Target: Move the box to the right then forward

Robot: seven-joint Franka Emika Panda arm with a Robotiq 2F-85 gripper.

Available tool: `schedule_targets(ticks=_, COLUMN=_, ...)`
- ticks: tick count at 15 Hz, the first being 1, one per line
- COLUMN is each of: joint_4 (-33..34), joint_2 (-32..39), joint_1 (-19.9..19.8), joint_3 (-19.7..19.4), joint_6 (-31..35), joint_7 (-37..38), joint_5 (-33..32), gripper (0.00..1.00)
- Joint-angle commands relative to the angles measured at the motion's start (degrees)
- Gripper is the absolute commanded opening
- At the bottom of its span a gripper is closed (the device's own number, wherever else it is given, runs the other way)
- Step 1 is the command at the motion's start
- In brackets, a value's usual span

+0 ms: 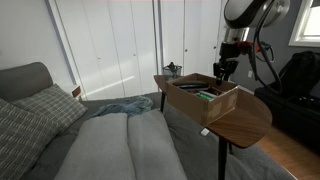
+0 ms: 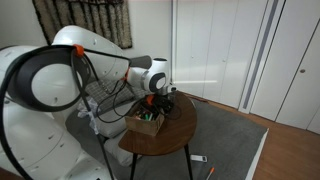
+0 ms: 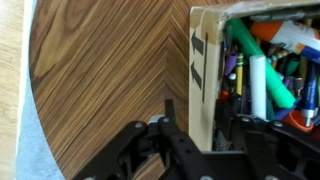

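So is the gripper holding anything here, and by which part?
No: the gripper straddles the box's side wall, one finger outside, one inside. It is not clamped on the wall.

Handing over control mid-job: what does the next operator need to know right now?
Gripper: fingers straddle one wall of the box, one outside over the table, one inside among the markers. It is not clamped.
Box: on the wooden table, upright, contents inside.
Done: gripper placed at the wall.
Left: the move right, then forward; these views do not show whether either has begun.
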Motion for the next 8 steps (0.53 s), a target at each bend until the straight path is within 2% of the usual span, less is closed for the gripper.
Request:
schedule_targets(ticks=1, joint_4=-0.2, joint_2=0.3, joint_1=0.2, joint_3=-0.8, joint_6=0.6, joint_7=-3.0, joint_5=2.5, gripper=0.16)
schedule_targets(ticks=3, joint_4=-1.1, joint_2=-0.5, joint_1=0.5, joint_3=-1.7, joint_6=0.5, joint_7=-5.6, joint_5=5.4, gripper=0.02)
schedule_targets(ticks=6, joint_4=-2.4, joint_2=-2.8, joint_1=-0.3, joint_3=-4.2, joint_6=0.8, joint_7=-10.5, joint_5=10.5, gripper=0.0)
schedule_targets(ticks=8, joint_4=-2.8, joint_2=-4.3, joint_1=-2.1, joint_3=-7.0, joint_6=0.4, joint_7=-12.7, joint_5=11.4, gripper=0.02)
